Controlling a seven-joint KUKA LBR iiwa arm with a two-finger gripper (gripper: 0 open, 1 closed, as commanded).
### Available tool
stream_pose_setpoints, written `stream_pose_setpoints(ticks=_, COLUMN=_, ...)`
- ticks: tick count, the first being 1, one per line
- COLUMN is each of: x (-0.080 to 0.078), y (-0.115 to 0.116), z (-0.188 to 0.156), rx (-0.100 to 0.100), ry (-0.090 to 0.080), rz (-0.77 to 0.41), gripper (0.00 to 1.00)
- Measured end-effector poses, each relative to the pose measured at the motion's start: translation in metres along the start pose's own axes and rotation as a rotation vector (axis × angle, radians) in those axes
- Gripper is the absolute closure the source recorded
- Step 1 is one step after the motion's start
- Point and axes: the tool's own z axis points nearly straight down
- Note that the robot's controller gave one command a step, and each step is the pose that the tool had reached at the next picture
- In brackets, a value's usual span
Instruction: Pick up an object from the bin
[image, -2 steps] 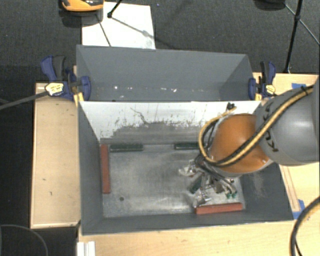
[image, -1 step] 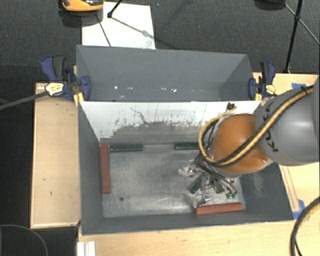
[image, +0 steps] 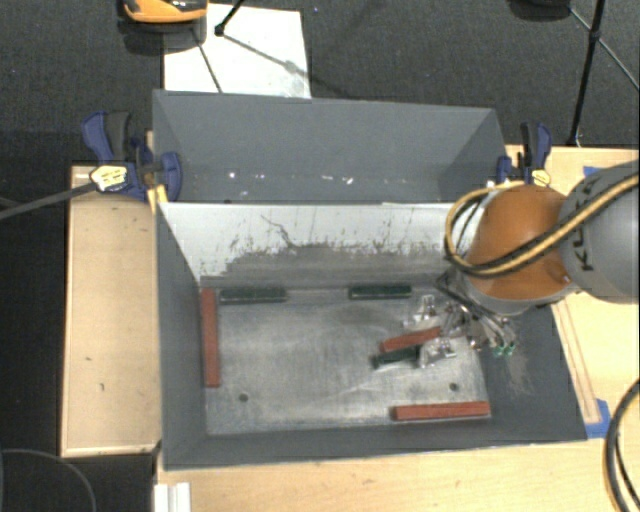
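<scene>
Grasp step: pincer (image: 437, 338) low over red-brown bar (image: 408, 343), right-centre of bin (image: 300, 375) floor, prob. touching it; can't tell if apart or clamped; next needs firm closure, then vert. lift.

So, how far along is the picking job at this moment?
Done: the gripper is down in the right part of the bin, at a red-brown bar with a dark green bar beside it. In hand: the grasp itself; whether it grips the red-brown bar I cannot tell. Left: lifting a bar out; both seem to lie on the floor.
</scene>
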Motion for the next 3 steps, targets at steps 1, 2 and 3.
stream_pose_setpoints(ticks=1, x=0.000, y=0.000, z=0.000, rx=0.000, ry=0.000, rz=0.001, gripper=1.00)
stream_pose_setpoints(ticks=2, x=0.000, y=-0.005, z=-0.124, rx=-0.003, ry=0.010, rz=-0.023, gripper=1.00)
stream_pose_setpoints(ticks=3, x=0.000, y=-0.005, z=-0.124, rx=-0.004, ry=0.011, rz=-0.021, gripper=1.00)
